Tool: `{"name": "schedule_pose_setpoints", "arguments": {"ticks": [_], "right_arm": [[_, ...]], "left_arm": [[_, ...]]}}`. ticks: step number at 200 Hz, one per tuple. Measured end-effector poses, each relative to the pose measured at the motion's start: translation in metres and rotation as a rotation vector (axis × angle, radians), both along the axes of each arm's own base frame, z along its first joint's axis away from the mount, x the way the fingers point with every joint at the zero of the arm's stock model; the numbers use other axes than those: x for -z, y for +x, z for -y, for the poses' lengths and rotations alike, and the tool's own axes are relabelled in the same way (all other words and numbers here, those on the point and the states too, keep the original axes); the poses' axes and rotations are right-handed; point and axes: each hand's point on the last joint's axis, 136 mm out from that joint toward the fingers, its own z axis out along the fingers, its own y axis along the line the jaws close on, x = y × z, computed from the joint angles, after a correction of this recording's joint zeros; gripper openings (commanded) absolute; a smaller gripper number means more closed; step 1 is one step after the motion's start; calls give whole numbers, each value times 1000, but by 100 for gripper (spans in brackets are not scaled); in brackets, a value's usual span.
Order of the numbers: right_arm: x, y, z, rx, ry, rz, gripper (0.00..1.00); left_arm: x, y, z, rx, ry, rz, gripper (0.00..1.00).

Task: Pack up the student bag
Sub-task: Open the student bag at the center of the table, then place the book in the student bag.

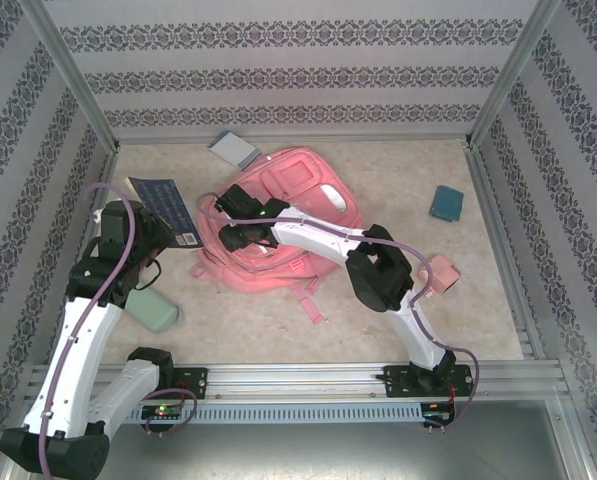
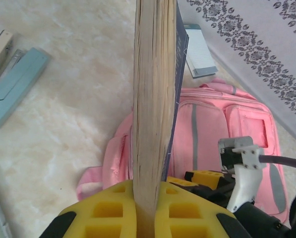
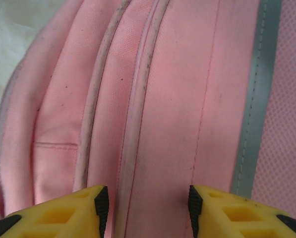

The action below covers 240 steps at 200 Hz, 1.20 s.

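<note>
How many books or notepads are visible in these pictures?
2. A dark blue softcover book is held by the left gripper, left of the large pink fabric backpack; a pale lined notepad lies at the backpack's far edge. Others may be hidden.

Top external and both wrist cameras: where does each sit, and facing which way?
Top external: above and behind, looking down at the table; left arm and right arm show.
Left wrist: looks along the left tool, shut on a thick dark blue book.
Right wrist: looks down past the open right tool.
Shared: the large pink fabric backpack.
</note>
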Motion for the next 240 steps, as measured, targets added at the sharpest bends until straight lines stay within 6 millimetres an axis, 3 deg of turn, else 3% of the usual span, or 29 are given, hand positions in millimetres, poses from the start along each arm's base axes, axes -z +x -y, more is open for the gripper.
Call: {"name": "schedule_pose_setpoints", "arguments": {"ticks": [15, 30, 65, 85, 128, 148, 176, 210, 240], "right_arm": [[6, 2, -1, -3, -37, 16, 25], [9, 3, -3, -4, -52, 18, 0], [6, 3, 0, 8, -73, 35, 0], [-6, 3, 3, 13, -62, 49, 0], [-73, 12, 25, 57, 14, 104, 0], [-111, 24, 45, 105, 72, 131, 0], [-148, 42, 75, 180, 155, 137, 0], [-168, 56, 99, 248, 229, 115, 0], [-170, 57, 102, 267, 272, 77, 0]], "left_arm": [[0, -4, 0, 1, 2, -1, 0], [-1, -6, 0, 4, 3, 5, 0], [13, -8, 5, 32, -7, -31, 0], [26, -8, 7, 41, -13, -64, 0], [40, -4, 8, 43, -19, -103, 0], [45, -2, 9, 38, -28, -106, 0], [59, 11, 19, 61, -83, -112, 0], [85, 32, 44, 101, -244, -77, 0], [94, 51, 59, 102, -368, -22, 0]]}}
